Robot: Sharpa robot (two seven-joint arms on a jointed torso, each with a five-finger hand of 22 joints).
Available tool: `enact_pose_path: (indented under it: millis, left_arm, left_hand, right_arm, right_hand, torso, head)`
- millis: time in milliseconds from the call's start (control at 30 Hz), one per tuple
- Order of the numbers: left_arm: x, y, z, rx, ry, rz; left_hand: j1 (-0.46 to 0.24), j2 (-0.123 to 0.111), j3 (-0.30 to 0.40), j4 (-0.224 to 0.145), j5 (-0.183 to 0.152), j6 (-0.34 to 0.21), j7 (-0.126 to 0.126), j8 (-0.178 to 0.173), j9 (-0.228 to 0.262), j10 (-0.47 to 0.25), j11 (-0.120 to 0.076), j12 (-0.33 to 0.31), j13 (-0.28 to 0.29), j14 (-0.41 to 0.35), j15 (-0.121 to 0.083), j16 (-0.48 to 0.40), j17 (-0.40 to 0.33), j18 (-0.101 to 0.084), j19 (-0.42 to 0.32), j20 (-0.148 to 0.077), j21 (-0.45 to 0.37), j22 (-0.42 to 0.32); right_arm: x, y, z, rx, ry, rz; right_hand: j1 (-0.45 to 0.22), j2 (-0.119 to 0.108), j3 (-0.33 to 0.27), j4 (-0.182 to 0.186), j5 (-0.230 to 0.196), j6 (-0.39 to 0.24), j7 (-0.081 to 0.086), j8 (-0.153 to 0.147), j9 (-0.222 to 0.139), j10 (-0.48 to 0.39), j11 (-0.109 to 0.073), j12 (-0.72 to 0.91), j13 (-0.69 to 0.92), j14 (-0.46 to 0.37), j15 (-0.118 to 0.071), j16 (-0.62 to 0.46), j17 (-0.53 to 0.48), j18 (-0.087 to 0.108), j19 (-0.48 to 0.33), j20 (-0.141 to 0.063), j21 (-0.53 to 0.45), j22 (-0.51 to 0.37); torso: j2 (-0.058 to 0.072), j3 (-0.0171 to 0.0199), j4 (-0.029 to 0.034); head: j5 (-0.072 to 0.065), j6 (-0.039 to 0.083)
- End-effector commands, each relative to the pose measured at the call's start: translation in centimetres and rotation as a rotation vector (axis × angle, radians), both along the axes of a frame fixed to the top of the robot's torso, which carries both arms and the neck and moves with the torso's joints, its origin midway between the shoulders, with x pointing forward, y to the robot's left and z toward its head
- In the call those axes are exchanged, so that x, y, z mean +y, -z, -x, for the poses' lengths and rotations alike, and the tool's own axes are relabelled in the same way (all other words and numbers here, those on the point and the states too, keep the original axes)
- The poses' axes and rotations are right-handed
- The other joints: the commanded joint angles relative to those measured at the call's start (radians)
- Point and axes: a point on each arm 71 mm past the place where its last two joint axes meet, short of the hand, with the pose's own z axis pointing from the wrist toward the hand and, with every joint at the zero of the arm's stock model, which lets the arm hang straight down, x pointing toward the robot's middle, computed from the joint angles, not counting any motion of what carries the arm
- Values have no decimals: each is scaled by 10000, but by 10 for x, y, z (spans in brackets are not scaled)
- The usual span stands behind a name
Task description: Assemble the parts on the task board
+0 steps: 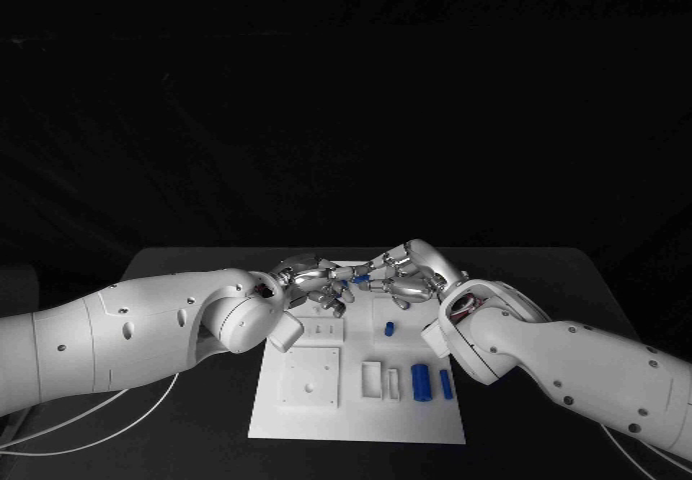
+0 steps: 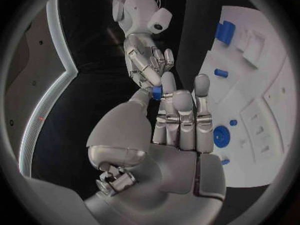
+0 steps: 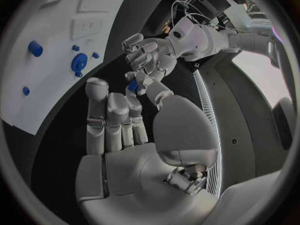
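Observation:
Above the far end of the white task board [image 1: 296, 415], my left hand [image 1: 310, 280] and right hand [image 1: 411, 277] meet fingertip to fingertip. A small blue part [image 1: 362, 277] sits between them. In the left wrist view the blue part [image 2: 157, 92] lies between my left hand's [image 2: 178, 130] thumb and a finger, with the right hand's [image 2: 147, 60] fingertips touching it from beyond. The right wrist view shows the same part [image 3: 133, 86] at my right hand's [image 3: 125, 130] thumb and fingertip, with the left hand's [image 3: 150, 55] fingers on it.
Two blue cylinders [image 1: 421, 382] lying flat and a smaller blue peg [image 1: 389, 327] are on the board's right side, next to white blocks [image 1: 371, 378]. A round blue disc [image 2: 221, 135] sits in the board near its far edge. White cables [image 1: 87, 415] trail over the table at the left.

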Motion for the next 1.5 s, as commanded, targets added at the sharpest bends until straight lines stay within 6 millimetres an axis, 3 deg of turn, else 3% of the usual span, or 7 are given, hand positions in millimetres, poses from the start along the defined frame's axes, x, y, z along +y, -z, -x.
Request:
enact_pose_path:
  millis: [33,200,433,567,900,1133,1500]
  left_arm:
    - [-2,1,3,125,530,-18]
    - [0,2,2,180,541,-74]
    - [3,2,0,228,471,-125]
    - [4,3,0,252,452,-146]
    - [7,3,-2,311,337,-111]
    - [8,4,-2,386,327,-149]
    - [6,6,-1,581,563,-301]
  left_hand:
    - [-192,-69,-179,59,122,3,-88,88,183,-60,50,-5,23,-99,5,97,13,-63,-82,23,-23,170]
    - [-308,-119,-338,113,197,-91,-88,93,728,-166,55,120,99,-143,10,217,37,-62,-97,31,-11,181]
    - [-339,-166,-396,100,250,-219,-162,92,2320,-335,30,448,315,-176,-11,322,-5,-76,-114,14,36,179]
    - [-357,-189,-331,88,306,-251,-180,86,2757,-378,18,538,355,-193,-17,348,-26,-81,-126,11,58,180]
    - [-308,-181,-240,23,349,-333,-163,68,2869,-445,33,573,369,-204,-9,357,-41,-79,-137,14,57,176]
    - [-382,-195,-201,9,314,-370,-130,68,2638,-496,52,598,368,-212,7,374,-53,-63,-138,30,68,178]
    - [-472,-228,-552,250,-114,-415,-72,63,2392,-599,101,589,345,-239,43,390,-73,-39,-149,65,56,173]
  right_arm:
    - [-3,0,-2,-43,-146,-61]
    - [-3,0,-2,-26,-197,-71]
    - [-4,1,-1,53,-251,-86]
    - [-6,1,-1,80,-277,-74]
    - [-4,2,2,259,-686,-42]
    - [-2,3,4,380,-888,-20]
    - [0,3,6,427,-1000,-26]
  right_hand:
    - [44,168,-88,-1,49,235,-110,36,283,45,-43,18,18,25,-37,17,11,-140,445,-60,52,203]
    - [44,181,-115,-3,56,239,-111,38,287,58,-42,37,42,26,-36,18,19,-143,446,-59,91,215]
    - [50,196,-153,-8,45,232,-109,38,290,51,-42,28,51,23,-34,5,21,-147,450,-58,176,240]
    - [53,200,-180,-10,52,233,-111,38,292,49,-42,24,56,22,-34,1,24,-147,449,-58,185,247]
    - [82,269,-405,-10,67,221,-116,37,296,34,-40,-3,91,25,-30,-18,50,-146,445,-52,200,291]
    - [99,313,-522,-7,63,209,-117,37,295,33,-40,-3,107,21,-30,-39,50,-143,449,-54,212,306]
    - [104,329,-548,-11,58,210,-119,37,295,32,-41,-12,106,25,-30,-34,57,-141,449,-51,205,308]
  torso:
    - [1,2,-5]
    - [6,6,-1]
    - [3,9,-3]
    - [3,7,-1]
    - [2,7,-2]
    - [4,5,-2]
    - [3,0,2]
  head:
    - [2,-24]
    - [6,-28]
    - [10,-48]
    - [10,-51]
    - [20,-75]
    - [25,-86]
    - [22,-110]
